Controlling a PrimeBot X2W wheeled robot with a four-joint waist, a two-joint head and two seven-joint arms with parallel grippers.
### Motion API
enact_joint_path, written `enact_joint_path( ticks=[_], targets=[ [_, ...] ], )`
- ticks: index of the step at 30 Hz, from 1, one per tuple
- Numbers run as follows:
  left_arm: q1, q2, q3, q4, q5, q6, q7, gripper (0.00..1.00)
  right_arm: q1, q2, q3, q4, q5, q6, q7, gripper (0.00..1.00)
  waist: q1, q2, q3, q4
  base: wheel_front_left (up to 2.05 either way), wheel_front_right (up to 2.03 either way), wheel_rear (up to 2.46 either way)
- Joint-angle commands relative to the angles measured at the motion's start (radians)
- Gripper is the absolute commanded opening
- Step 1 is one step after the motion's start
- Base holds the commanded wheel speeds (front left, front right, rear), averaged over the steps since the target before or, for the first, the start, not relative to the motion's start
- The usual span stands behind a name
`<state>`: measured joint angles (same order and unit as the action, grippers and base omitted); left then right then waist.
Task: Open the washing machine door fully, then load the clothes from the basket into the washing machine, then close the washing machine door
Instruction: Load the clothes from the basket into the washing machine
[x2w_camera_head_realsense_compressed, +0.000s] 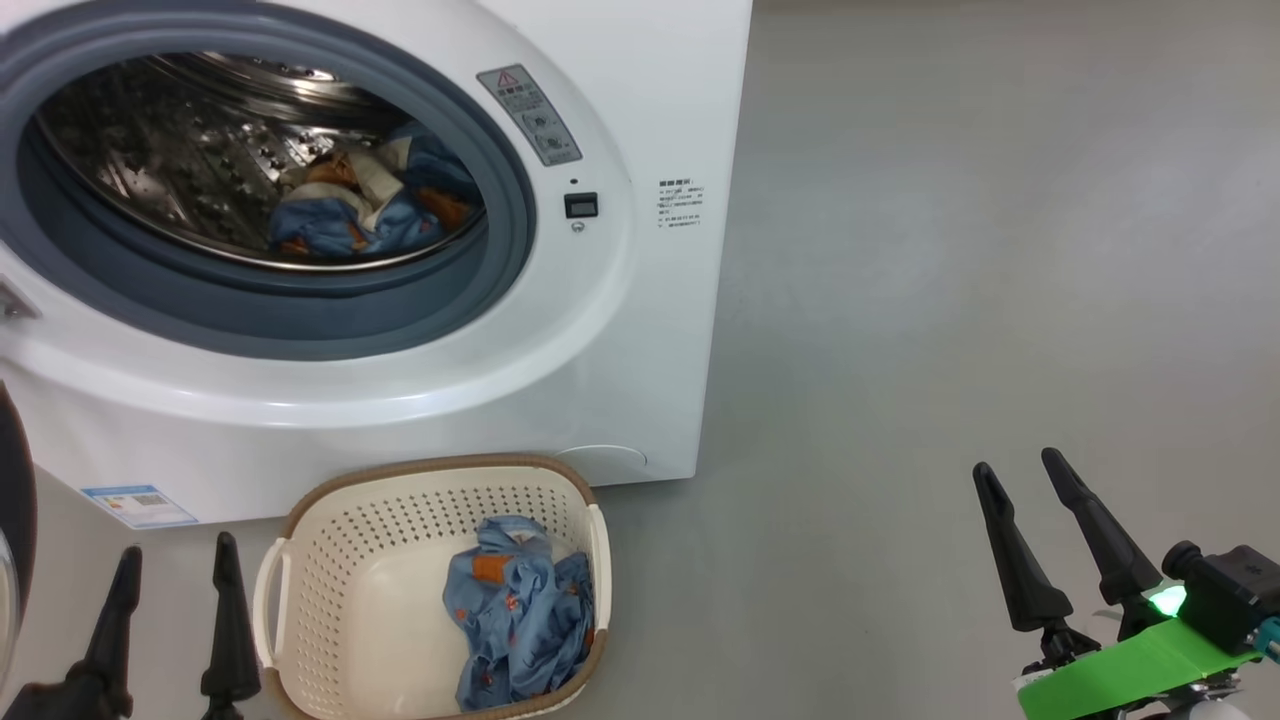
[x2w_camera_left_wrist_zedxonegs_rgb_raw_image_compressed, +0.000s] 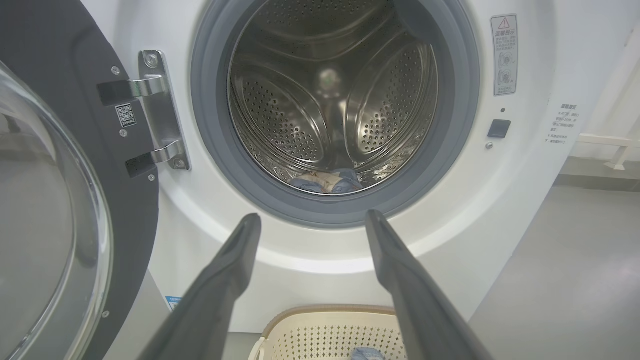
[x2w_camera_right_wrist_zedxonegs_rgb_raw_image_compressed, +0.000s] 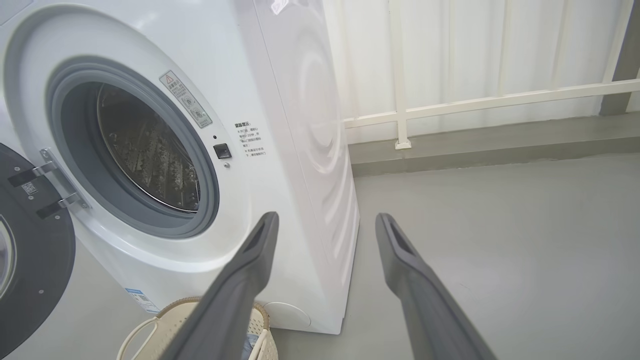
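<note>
Dark fingers of the left gripper (x2w_camera_head_realsense_compressed: 178, 548) rise at the lower left of the head view, spread wide and holding nothing. The right gripper (x2w_camera_head_realsense_compressed: 1020, 465) stands at the lower right over the grey floor (x2w_camera_head_realsense_compressed: 950, 250), its jaws just as wide apart and empty, with a green band and a green light at its wrist.

Between the two, much nearer the left one, the basket (x2w_camera_head_realsense_compressed: 400, 520) sits on the floor just in front of the lower front edge of the washing machine (x2w_camera_head_realsense_compressed: 640, 350). Some of the clothes (x2w_camera_head_realsense_compressed: 515, 610), blue with orange-brown print, lie crumpled against the basket's right wall.

Behind the basket the white machine stands on the floor, with a small blue label (x2w_camera_head_realsense_compressed: 140, 505) near its lower left front corner. The washing machine door (x2w_camera_left_wrist_zedxonegs_rgb_raw_image_compressed: 55, 190) is swung wide to the left on its steel hinge (x2w_camera_left_wrist_zedxonegs_rgb_raw_image_compressed: 157, 110), its glass bowl bulging toward the left wrist camera. In that view the left gripper's fingers point at the open mouth, which is ringed by the grey gasket (x2w_camera_left_wrist_zedxonegs_rgb_raw_image_compressed: 210, 125). More of the clothes (x2w_camera_head_realsense_compressed: 350, 215) lie in a heap at the bottom of the steel drum (x2w_camera_left_wrist_zedxonegs_rgb_raw_image_compressed: 330, 100), close behind its front lip.

Farther back, past the machine's right side, a white railing (x2w_camera_right_wrist_zedxonegs_rgb_raw_image_compressed: 500, 97) runs along a pale wall at the far edge of the floor.
</note>
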<state>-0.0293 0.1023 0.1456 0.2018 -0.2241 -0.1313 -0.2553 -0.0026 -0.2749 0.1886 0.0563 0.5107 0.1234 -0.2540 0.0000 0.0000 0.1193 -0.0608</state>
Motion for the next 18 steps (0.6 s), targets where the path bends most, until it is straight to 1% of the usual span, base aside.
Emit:
enact_joint_path(
  ticks=[1,7,18],
  targets=[
    [-0.004,0.011,0.037,-0.032,0.016,0.001,-0.006,1.00,0.010,-0.022,0.012,-0.027,0.014,0.007,-0.008,1.00,0.0000,0.0000,-0.002,0.001,0.00,0.00,0.00],
    [0.031,0.000,0.048,-0.058,0.021,0.001,-0.006,1.00,0.018,-0.025,0.011,-0.027,0.015,0.007,-0.008,1.00,0.0000,0.0000,-0.013,-0.001,0.00,0.00,0.00],
    [0.048,-0.008,0.051,-0.071,0.030,0.001,-0.006,1.00,0.030,-0.028,0.011,-0.031,0.015,0.007,-0.008,1.00,0.0000,0.0000,-0.027,-0.007,0.00,0.00,0.00]
  ],
)
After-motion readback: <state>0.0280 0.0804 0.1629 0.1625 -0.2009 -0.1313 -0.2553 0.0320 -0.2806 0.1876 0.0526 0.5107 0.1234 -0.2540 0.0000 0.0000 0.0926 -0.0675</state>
